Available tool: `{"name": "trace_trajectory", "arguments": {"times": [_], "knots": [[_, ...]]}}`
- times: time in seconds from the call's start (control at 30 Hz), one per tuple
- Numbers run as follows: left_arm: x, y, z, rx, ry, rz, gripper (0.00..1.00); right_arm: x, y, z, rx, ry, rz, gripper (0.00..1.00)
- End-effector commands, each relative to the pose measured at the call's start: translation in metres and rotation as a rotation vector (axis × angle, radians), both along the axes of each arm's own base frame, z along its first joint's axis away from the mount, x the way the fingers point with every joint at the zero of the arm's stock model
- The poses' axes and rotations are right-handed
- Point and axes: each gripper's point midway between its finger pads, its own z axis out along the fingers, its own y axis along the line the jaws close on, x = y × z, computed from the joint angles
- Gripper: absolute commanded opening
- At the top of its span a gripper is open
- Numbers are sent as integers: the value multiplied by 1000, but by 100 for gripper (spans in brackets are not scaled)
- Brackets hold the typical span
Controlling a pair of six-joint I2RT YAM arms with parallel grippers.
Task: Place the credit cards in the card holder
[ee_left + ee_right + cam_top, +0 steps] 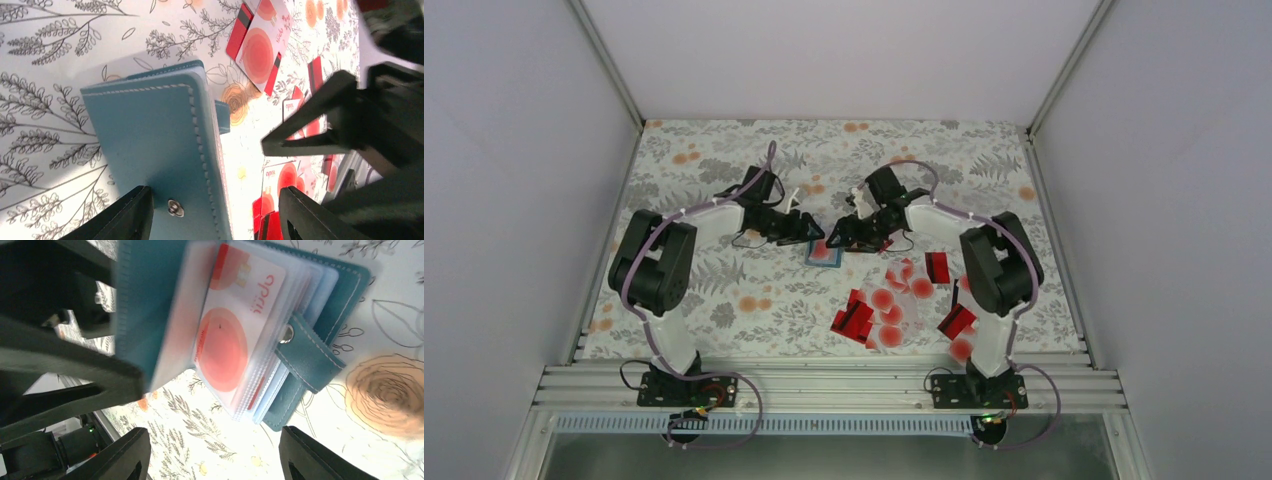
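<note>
Right fingers (pixel 125 455) are hanging wide and empty over the open card holder (pixel 822 253) mid-scene. Left fingers (pixel 131 216), also spread, are propping its cover. Insertion seems underway; next means fetching another of the credit cards (pixel 886 300) lying near right.

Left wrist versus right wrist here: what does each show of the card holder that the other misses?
Only left wrist: the card holder's stitched outer cover with its snap, and loose credit cards on the cloth beyond. Only right wrist: the holder's clear sleeves, a red-dot card inside them, and the strap tab. Both: the teal holder against the floral tablecloth.
</note>
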Motion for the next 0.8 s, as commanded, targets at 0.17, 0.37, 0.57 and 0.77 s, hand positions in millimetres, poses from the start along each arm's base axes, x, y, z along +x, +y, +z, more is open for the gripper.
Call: {"name": "trace_trajectory", "arguments": {"times": [0.17,0.37,0.57,0.77], "knots": [[13,-26,6,37,-50,-25,63,0,-31,35,-119,-129,-57,67],[11,-30,9,25,-56,-15,61,13,-35,28,-147,-139,-113,67],[8,-35,22,-32,-71,-37,47,30,-34,15,-165,-159,-131,67],[11,-41,12,-52,-50,-52,32,40,-31,10,-66,-179,-68,66]]}}
